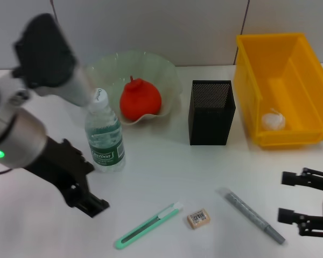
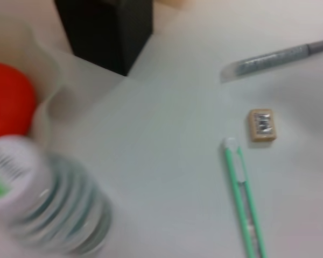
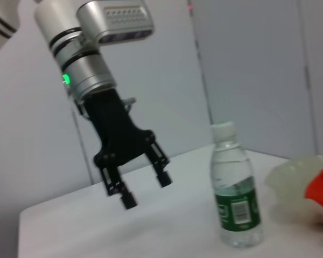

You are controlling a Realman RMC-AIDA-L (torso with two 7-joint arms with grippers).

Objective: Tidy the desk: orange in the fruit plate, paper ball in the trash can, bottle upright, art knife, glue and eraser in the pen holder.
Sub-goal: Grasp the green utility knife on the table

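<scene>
A: Well, you can see the left gripper from the right wrist view: its 2 black fingers are spread apart, grasping nothing, hanging above the white table just beside the bottle.

B: And your right gripper?

A: It hangs near the table's right edge, its dark prongs parted and holding nothing.

B: What about the bottle?

A: It stands upright, clear ribbed plastic with a green label and a white cap, long axis vertical. Behind it, the orange lies in the wavy translucent fruit plate.

B: And the small things?

A: The slim green art knife lies diagonally, tip toward the black mesh pen holder. The tan block eraser sits just beside it. The grey glue stick lies slanted, well apart from the holder. Your paper ball rests in the yellow trash can.
</scene>
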